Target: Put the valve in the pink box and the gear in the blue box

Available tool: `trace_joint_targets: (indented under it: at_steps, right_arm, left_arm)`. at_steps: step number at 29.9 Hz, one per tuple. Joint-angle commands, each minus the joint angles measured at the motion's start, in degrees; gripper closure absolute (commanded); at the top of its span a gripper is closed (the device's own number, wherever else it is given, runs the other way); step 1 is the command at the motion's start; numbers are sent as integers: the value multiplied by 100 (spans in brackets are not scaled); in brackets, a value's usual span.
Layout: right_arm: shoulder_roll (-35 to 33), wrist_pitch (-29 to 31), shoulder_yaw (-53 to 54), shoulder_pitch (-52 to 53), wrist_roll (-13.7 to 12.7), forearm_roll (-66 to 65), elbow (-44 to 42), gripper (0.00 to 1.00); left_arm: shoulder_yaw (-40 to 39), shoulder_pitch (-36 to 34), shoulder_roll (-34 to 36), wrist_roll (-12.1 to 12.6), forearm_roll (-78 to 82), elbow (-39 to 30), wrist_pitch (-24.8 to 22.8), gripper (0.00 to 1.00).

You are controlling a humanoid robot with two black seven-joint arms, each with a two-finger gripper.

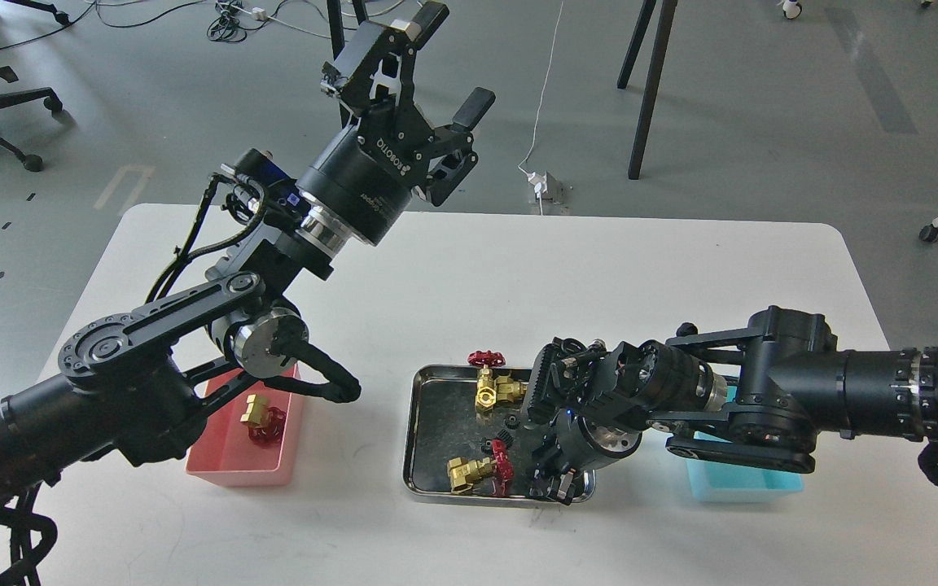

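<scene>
The right gripper [554,487] points down into the near right corner of the shiny steel tray [420,431], its dark fingers low over the tray floor; they are too dark and bunched to tell how far apart they stand or whether anything sits between them. Just beside it, toward the tray's middle, lie tiny black toothed gears [510,422], small dark specks on the metal. Further left in the tray rests a small brass valve with a dark red handwheel [481,470], lying on its side, and a second like it [492,382] stands at the far edge. Another valve [261,417] already lies in the salmon-pink plastic bin [229,472], left of the tray. The light cyan-blue plastic bin [742,484] sits right of the tray, mostly hidden under the right arm.

The left gripper [449,61] is raised high above the white table [599,268], fingers spread wide, holding nothing.

The gear is likely light, rigid and thin, apt to slide on steel; pinching across its toothed rim looks best. A valve is probably heavier and stiff, best gripped across its brass body.
</scene>
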Motion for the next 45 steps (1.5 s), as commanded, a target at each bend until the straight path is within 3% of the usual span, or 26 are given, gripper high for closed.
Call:
trace_joint_targets:
  at_steps: [1,15,28,34,37,38,40,41,42,45]
  right_arm:
    - [-8,0,0,3,-3,-1,0,90]
    - [-710,0,360,574,14,78,333,95]
    - [-3373,0,352,917,23,78,1309,96]
    - [-3823,0,308,408,14,61,1300,94]
    - [-3832,0,352,293,-38,52,1309,84]
    - [-3823,0,369,293,-38,52,1301,76]
    - [-3823,0,466,275,-38,78,1300,49]
    - [-3823,0,553,267,-38,87,1300,30]
    - [-3823,0,658,267,-38,96,1300,0]
    - [-3814,0,1062,267,-30,384,1283,0]
  left_arm:
    - [-11,9,-2,0,2,0,0,6]
    - [-2,18,-195,0,2,35,0,5]
    - [-2,18,-512,0,10,88,0,5]
    - [-2,18,-661,0,125,202,-9,5]
    - [-2,9,-670,0,133,219,-9,5]
    - [-2,9,-670,0,125,237,-9,5]
    - [-2,1,-679,0,125,298,-9,5]
    - [-2,-8,-679,0,125,299,-9,5]
    - [-2,-17,-679,0,125,316,-9,5]
    - [16,-26,-679,0,125,377,-9,5]
